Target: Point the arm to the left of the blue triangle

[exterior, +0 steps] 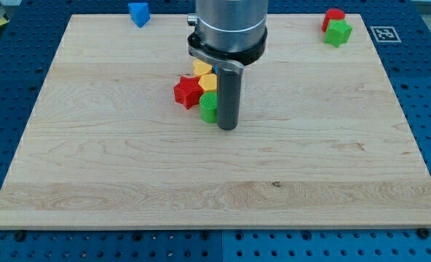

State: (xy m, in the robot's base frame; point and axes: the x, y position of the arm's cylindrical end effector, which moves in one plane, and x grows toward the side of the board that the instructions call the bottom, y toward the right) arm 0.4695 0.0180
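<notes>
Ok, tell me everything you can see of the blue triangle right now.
The blue triangle is a small, solid bright-blue block of matte material, lying at the top edge of the wooden board, left of centre in the view. Nothing touches it. My tip is far off, lower and to the view's right, beside the green block.

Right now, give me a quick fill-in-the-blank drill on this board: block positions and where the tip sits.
1. The blue triangle lies near the view's top ____ corner.
2. My tip is right beside the ____ block of the central cluster.
3. The red star sits on the view's ____ side of that cluster.

Missing words: left; green; left
</notes>
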